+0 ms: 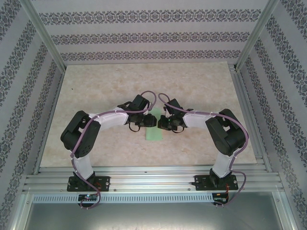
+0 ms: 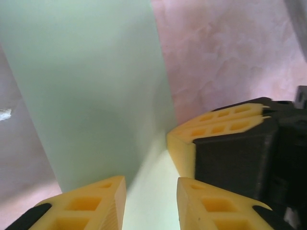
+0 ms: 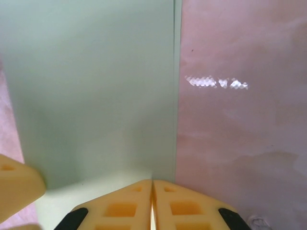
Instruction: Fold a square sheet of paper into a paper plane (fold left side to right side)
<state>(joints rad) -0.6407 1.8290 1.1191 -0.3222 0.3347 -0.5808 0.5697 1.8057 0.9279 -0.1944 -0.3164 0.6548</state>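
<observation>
The square sheet of paper (image 1: 153,134), pale mint green, lies folded into a narrow rectangle at the table's middle. A paper plane is out of view. My left gripper (image 1: 148,120) stands over the middle of the sheet's length. In the left wrist view its jaws (image 2: 151,186) are open by a narrow gap with the sheet (image 2: 96,86) under them. My right gripper (image 1: 161,122) faces it from the right. Its fingers (image 3: 153,183) are shut, with the tips on the sheet (image 3: 96,86) near the right edge. I cannot tell whether paper is pinched between them.
The marbled tabletop (image 1: 105,91) is bordered by aluminium rails (image 1: 144,179) at the near edge and patterned walls (image 1: 144,36) around. The right gripper's finger (image 2: 216,125) shows close beside my left fingers, and a left fingertip (image 3: 17,186) shows in the right wrist view.
</observation>
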